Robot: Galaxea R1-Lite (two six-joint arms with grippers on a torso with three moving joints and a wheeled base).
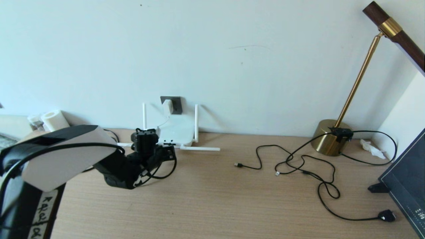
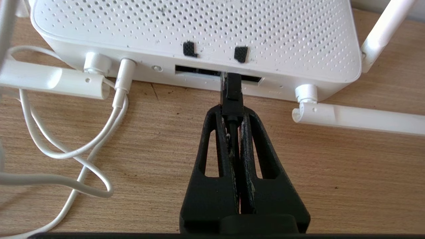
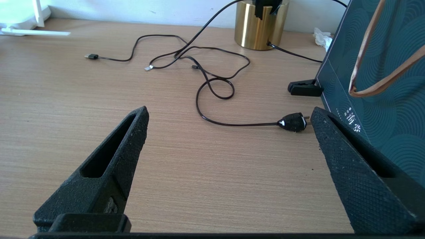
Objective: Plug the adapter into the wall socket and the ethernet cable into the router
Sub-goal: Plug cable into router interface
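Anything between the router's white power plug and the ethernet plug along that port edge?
In the left wrist view, only a small round button and the open port slot on the router lie between the power plug and ethernet cable.

You see matt white plastic router [image 2: 199, 33], perforated top; rough black gripper fingers [image 3: 109, 159]; wood-grain table [image 1: 212, 205]; shiny brass lamp base [image 1: 327, 137], right.
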